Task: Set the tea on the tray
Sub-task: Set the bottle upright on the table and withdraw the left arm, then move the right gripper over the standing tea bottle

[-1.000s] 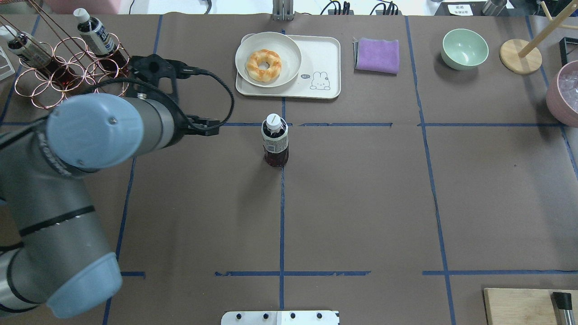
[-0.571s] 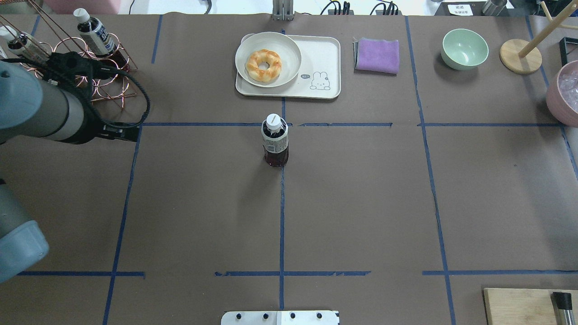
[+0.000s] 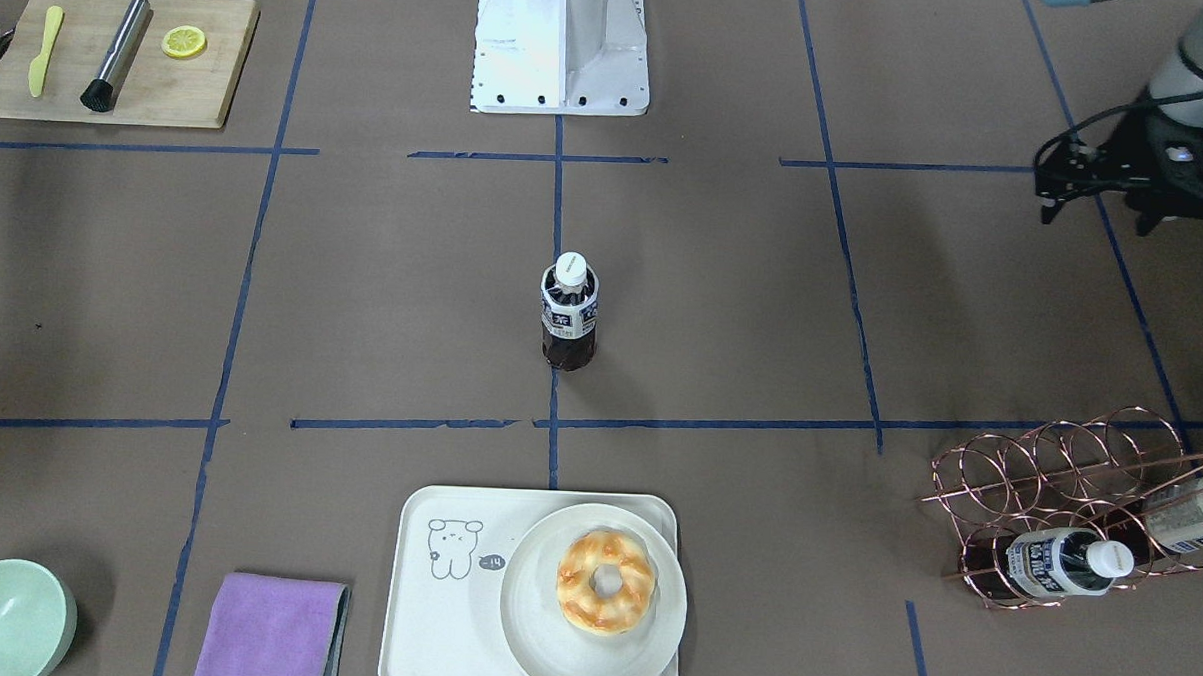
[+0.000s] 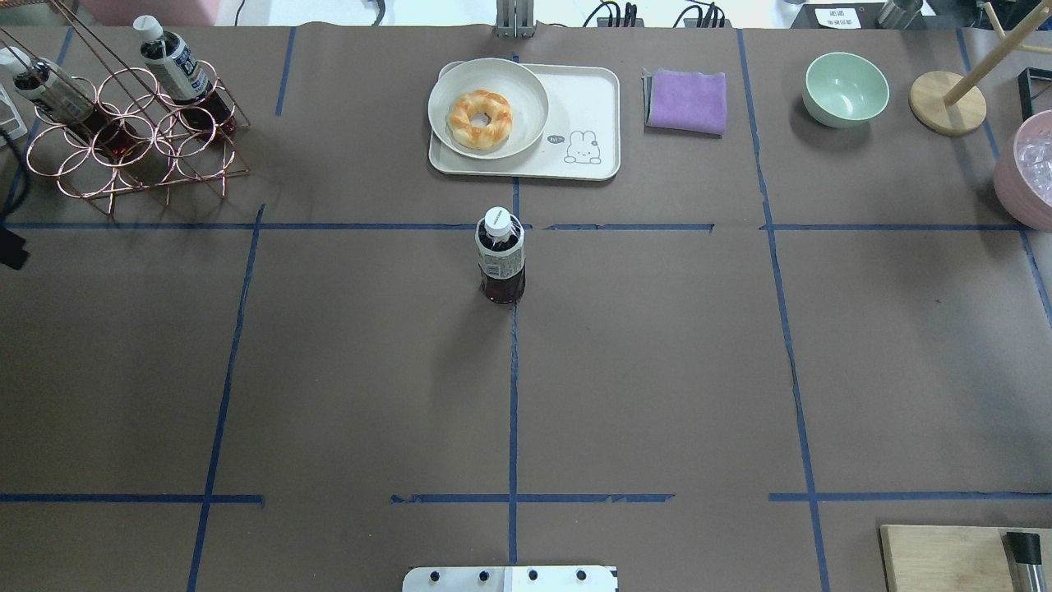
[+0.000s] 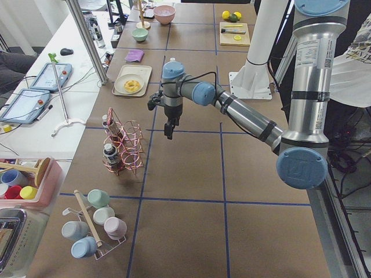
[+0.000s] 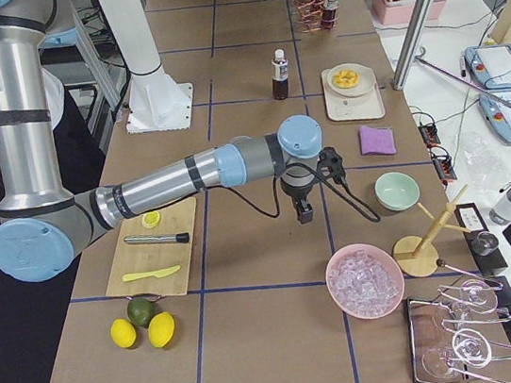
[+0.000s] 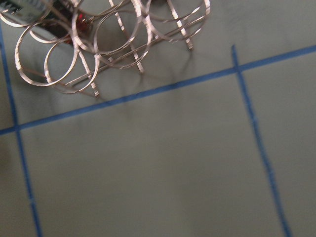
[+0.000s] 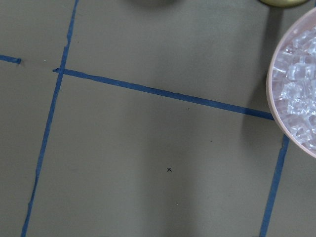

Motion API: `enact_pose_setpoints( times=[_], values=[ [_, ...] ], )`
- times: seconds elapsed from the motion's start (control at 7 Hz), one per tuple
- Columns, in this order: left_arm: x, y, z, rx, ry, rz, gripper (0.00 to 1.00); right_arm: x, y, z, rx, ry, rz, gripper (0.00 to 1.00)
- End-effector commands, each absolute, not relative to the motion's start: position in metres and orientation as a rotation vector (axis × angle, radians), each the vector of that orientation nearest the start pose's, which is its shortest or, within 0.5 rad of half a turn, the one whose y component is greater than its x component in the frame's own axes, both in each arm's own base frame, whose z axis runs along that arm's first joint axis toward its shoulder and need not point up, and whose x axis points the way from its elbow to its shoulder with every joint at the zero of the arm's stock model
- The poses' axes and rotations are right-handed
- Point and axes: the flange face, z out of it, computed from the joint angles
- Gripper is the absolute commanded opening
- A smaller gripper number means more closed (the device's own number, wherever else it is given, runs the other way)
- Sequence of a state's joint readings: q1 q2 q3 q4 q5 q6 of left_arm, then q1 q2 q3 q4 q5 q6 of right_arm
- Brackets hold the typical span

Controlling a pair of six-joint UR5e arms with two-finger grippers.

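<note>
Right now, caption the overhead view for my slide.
Tea bottle stands upright on the table, not yet on the tray that holds a plate with a donut.

The tea (image 4: pixel 501 259), dark brown and white-capped, stands upright between my left and right jaws, well apart from both; the cream tray (image 4: pixel 588 99) lies near it

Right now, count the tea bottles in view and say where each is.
3. One tea bottle stands upright mid-table, short of the tray; a second bottle and a third bottle lie slanted in the copper wire rack at the robot's left. None seems hidden.
</note>
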State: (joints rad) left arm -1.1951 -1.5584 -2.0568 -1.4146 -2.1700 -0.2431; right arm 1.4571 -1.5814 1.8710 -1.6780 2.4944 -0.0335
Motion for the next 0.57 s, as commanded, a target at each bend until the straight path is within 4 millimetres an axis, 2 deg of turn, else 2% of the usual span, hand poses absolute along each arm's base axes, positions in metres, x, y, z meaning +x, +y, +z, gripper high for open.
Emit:
enact_pose_setpoints(
  times=[0.0, 0.14, 0.29, 0.43],
  values=[
    [0.004, -0.469, 0.537, 0.056, 0.720, 0.134, 1.00, -0.036, -0.490, 0.472, 0.111, -0.946, -0.183, 1.00],
    [-0.015, -0.459, 0.553, 0.037, 0.725, 0.087, 1.00, -0.057, -0.494, 0.432, 0.115, -0.960, -0.154, 1.00],
    [-0.025, -0.445, 0.562, 0.049, 0.728, 0.068, 1.00, -0.083, -0.495, 0.395, 0.113, -0.977, -0.138, 1.00],
    [-0.026, -0.442, 0.566, 0.040, 0.728, 0.065, 1.00, -0.115, -0.501, 0.352, 0.100, -1.000, -0.111, 1.00]
  ],
)
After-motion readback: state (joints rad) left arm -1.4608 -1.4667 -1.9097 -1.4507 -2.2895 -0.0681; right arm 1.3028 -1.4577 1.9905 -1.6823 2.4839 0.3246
